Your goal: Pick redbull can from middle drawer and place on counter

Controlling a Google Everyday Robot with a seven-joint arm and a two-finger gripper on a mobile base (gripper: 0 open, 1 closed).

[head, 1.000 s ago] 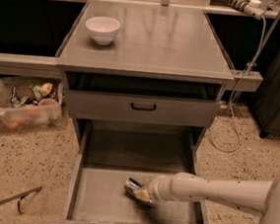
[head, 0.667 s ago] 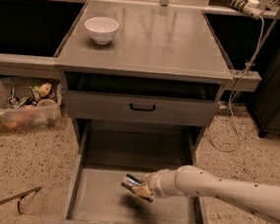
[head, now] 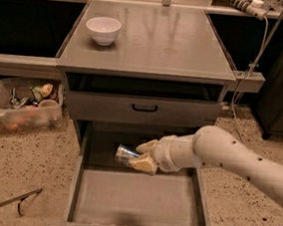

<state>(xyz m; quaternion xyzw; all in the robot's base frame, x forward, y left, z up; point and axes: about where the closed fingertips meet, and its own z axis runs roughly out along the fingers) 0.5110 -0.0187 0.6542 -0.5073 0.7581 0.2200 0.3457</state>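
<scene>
The middle drawer [head: 138, 199] is pulled out wide, its grey floor bare. My gripper [head: 140, 156] comes in from the right on a white arm and is shut on the redbull can [head: 125, 153], a small silver and blue can held on its side above the back half of the drawer. The counter [head: 153, 41] is the grey cabinet top above.
A white bowl [head: 103, 29] stands at the counter's back left. A closed drawer front with a black handle [head: 144, 108] sits above the open drawer. A clear bin of clutter [head: 24, 105] is on the floor at left. A cable [head: 245, 70] hangs at right.
The gripper has risen from the drawer floor with the can in it, moving up and toward the back of the drawer.
</scene>
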